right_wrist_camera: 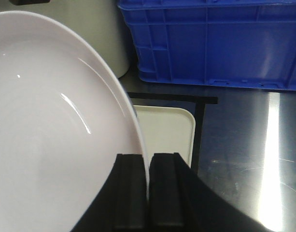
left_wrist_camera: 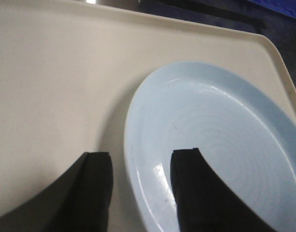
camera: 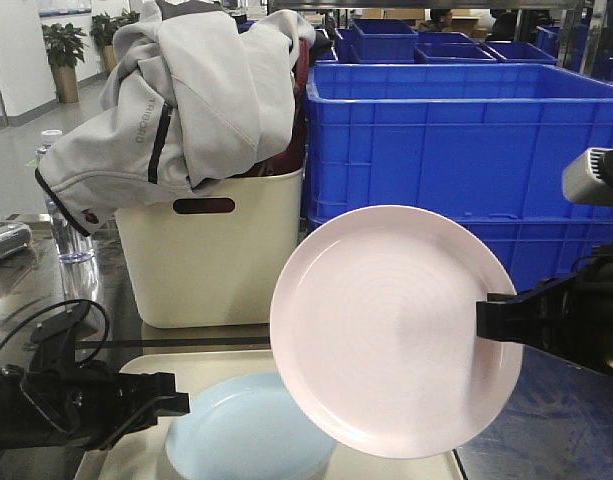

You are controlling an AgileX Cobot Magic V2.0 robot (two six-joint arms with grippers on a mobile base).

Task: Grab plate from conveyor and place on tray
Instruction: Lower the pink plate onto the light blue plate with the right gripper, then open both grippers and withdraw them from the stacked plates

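Carrying looks like the step in hand. In the front view your right gripper [camera: 483, 320] pinches the pink plate [camera: 391, 330] at its right rim. It holds the plate nearly upright in the air, over the right part of the tray [camera: 136, 368]. A blue plate [camera: 236, 435] lies on that tray, with your left gripper [camera: 178, 396] low beside it. Behind stand a cream tub [camera: 216, 260] draped with a grey jacket [camera: 186, 100], and blue crates [camera: 466, 140]. No conveyor shows.

In the left wrist view, the fingers [left_wrist_camera: 95, 188] are spread and empty, straddling the blue plate's rim.

In the right wrist view, the fingers [right_wrist_camera: 131, 188] press the pink rim from both sides. Below lie a tray corner and the steel tabletop [right_wrist_camera: 244, 159], marked with black tape [right_wrist_camera: 201, 130]. Next you likely tip the plate flat and lower it, and room on the tray looks tight.
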